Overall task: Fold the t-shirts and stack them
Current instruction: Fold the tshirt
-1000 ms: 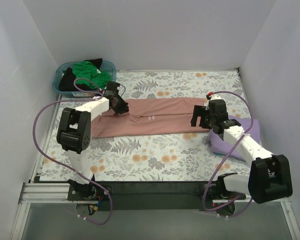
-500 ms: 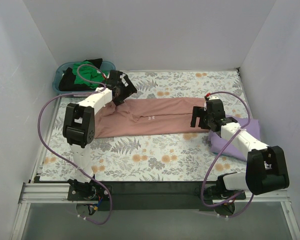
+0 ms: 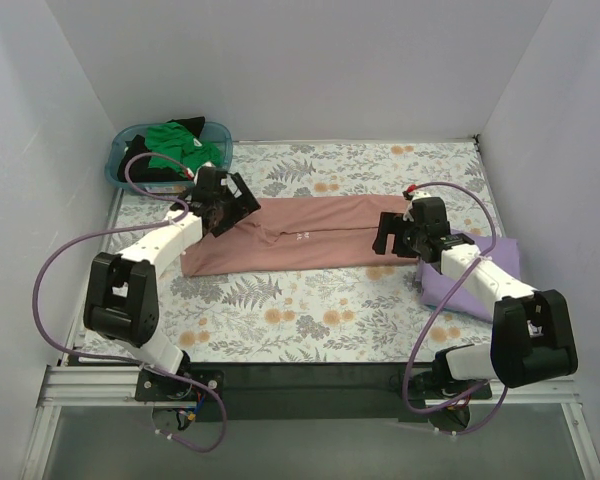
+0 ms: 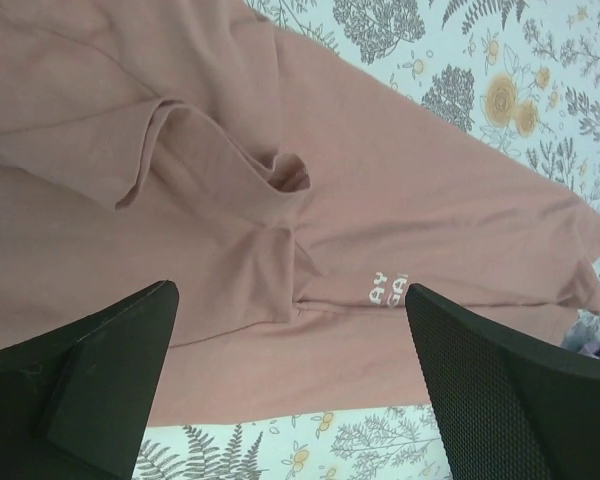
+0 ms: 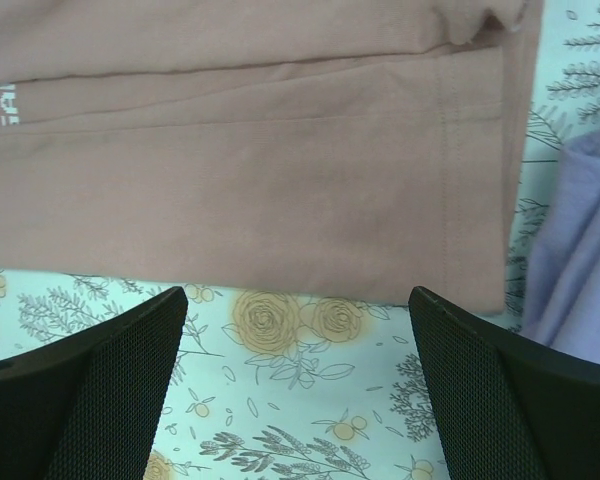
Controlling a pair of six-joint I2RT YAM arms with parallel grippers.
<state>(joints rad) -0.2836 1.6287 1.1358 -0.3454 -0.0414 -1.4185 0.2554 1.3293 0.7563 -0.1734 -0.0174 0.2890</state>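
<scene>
Both arms stretch forward, low. The left gripper (image 3: 232, 207) hangs wide open and empty over the left end of the pink t-shirt (image 3: 310, 240), folded into a long strip mid-scene. The right gripper (image 3: 388, 236), equally spread and empty, hangs above its right hem, beside the lavender t-shirt (image 3: 438, 289).

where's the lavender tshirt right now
In the top view the lavender t-shirt lies at the right of the table, just right of the pink t-shirt, partly under the right arm.
</scene>
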